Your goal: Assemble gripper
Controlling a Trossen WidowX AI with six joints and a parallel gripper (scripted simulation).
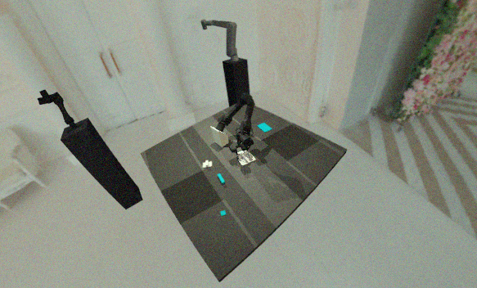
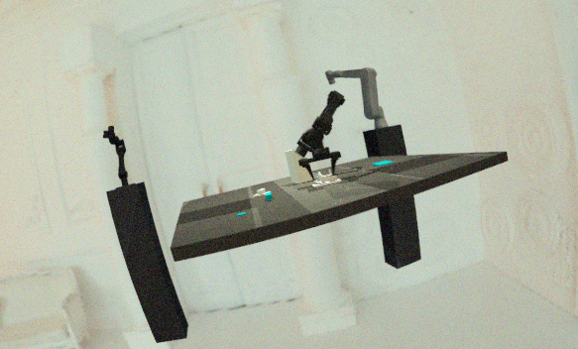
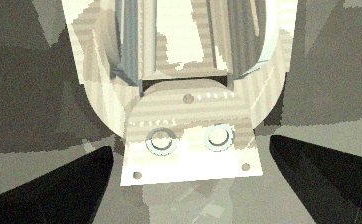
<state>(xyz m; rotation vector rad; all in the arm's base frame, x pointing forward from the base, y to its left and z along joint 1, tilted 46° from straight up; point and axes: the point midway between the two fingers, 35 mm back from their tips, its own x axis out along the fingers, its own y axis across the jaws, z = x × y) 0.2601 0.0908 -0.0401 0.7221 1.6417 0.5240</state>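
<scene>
Fingers: released and wide apart, gripper gripping nothing, 1 tip out past each side of the plate.
Housing plate: at the near end of the gripper base, on the table; between the tips, apparently untouched.
Stubs: 2 round ends, left-hand and right-hand, visible in 2 ringed holes.
Level: seemingly flat; full seating impossible to tell.
Likely feel: light, stiff, thin-edged; probably slick, hardly fragile.
Best hold: opposite side edges, beside the holes, with light pressure; too low a pinch liable to catch the base.
Next: if seated, straight up and away, fingers wide, no brushing of edges.
</scene>
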